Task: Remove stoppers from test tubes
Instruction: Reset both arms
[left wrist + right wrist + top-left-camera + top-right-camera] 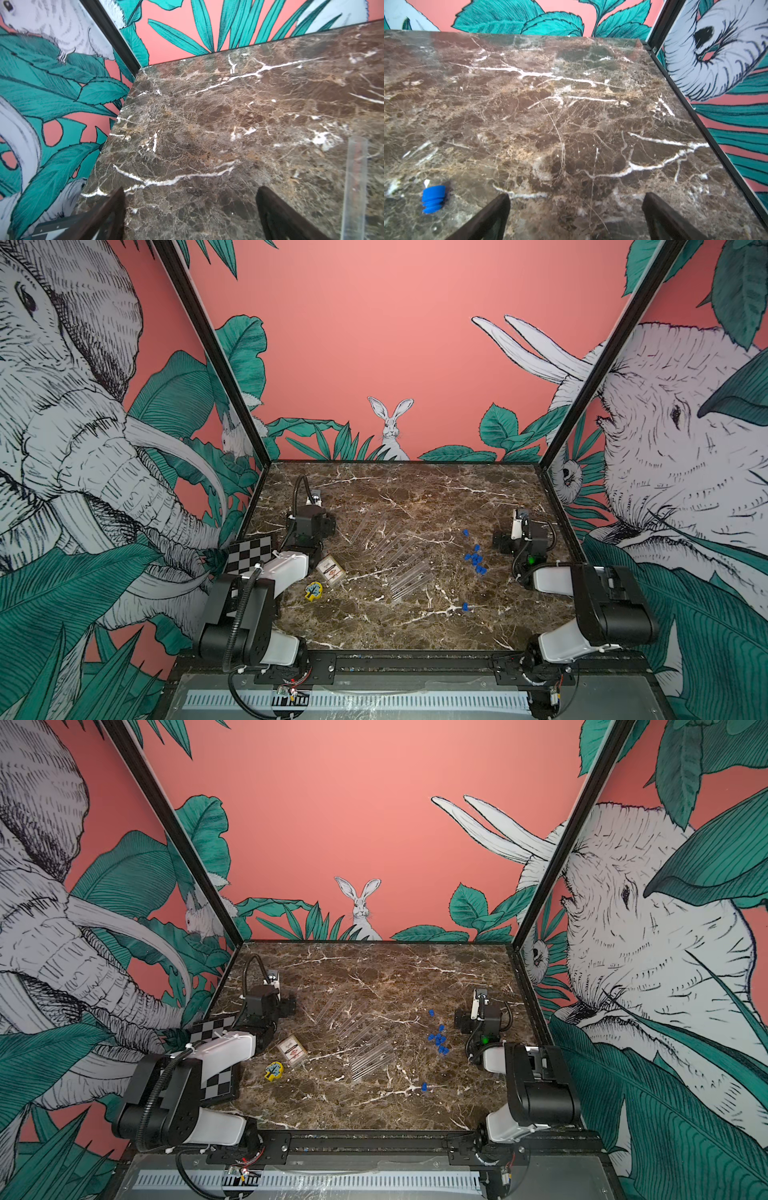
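Several clear test tubes (390,553) (357,1042) lie side by side in a slanted row mid-table. Their ends show no blue in both top views. The blue stoppers (475,559) (438,1039) lie loose in a cluster to the right of the tubes. One sits alone nearer the front (465,606) and one farther back (466,533). My left gripper (191,190) is open over bare marble at the left, with one tube (355,187) off to its side. My right gripper (577,195) is open over bare marble at the right, a ribbed blue stopper (433,199) beside it.
A flat clear card case (331,570) and a small yellow piece (313,590) lie left of the tubes. A checkerboard card (251,556) leans at the left edge. Both arms (307,526) (523,539) sit folded at the table's sides, close to the walls.
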`<state>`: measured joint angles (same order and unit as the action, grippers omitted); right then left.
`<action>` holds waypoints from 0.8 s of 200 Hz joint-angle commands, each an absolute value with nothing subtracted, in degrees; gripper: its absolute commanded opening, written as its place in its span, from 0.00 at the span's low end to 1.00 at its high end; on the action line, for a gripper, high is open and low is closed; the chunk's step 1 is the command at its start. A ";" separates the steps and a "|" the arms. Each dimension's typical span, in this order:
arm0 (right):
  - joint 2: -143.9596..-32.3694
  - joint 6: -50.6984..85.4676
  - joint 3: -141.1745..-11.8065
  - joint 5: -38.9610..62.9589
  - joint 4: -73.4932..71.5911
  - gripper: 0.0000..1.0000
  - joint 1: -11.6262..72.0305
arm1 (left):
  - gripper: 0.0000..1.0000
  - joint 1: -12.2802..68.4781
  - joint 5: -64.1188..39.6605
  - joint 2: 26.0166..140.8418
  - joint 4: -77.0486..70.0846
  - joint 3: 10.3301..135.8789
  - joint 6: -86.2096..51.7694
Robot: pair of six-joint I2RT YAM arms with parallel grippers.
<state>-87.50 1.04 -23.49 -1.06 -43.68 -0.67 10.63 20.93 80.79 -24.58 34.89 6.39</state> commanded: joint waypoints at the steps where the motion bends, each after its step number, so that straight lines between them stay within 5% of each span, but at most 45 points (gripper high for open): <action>1: -87.50 0.43 -23.47 -2.63 -47.13 0.99 0.14 | 1.00 9.11 18.54 77.90 -25.44 32.75 9.68; 56: -87.38 -0.18 -23.57 -4.61 -46.90 0.99 1.14 | 1.00 6.07 9.83 87.96 -45.93 26.33 8.61; 160: -87.55 -0.20 -23.82 -4.50 -46.71 0.99 1.14 | 1.00 2.72 4.66 88.36 -48.25 24.05 6.07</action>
<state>-87.50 0.58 -23.49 -4.08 -44.36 1.04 2.81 5.37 89.36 -45.74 24.80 6.59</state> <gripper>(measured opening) 0.989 0.993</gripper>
